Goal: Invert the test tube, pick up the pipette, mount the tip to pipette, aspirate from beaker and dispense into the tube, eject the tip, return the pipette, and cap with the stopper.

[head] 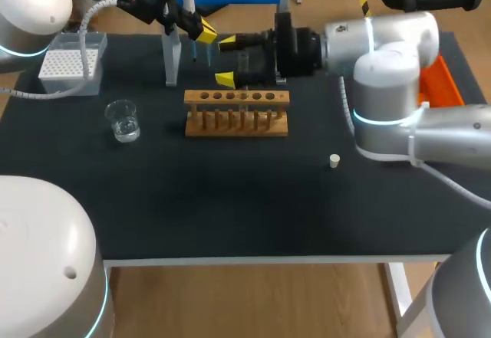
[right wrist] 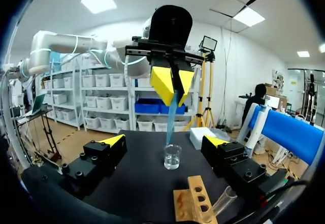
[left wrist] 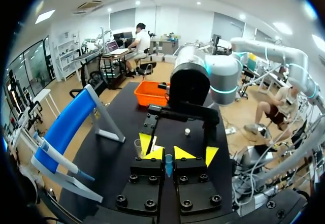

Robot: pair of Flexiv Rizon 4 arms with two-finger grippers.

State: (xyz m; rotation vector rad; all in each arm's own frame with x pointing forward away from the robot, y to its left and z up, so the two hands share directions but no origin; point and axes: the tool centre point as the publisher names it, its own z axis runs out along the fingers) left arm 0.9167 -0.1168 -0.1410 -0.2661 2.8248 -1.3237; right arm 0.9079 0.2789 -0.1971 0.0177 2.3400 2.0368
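Two grippers sit behind the wooden rack (head: 236,116).

Head view: right gripper (head: 226,60) jaws apart, near the upright glass test tube (head: 243,63) in the rack. Glass beaker (head: 123,120) with clear liquid well apart. Small pale stopper (head: 334,160) loose.

Left wrist: left gripper (left wrist: 168,154) clamped on a loose pipette (left wrist: 168,167) tip, slim blue plastic.

Right wrist: its tapered end points down.

Judged step: hand over the tip. Next: close the right gripper on the tip and open the left.

Head view high behind, down on the table (head: 230,200); wrist views low, close, face to face above it
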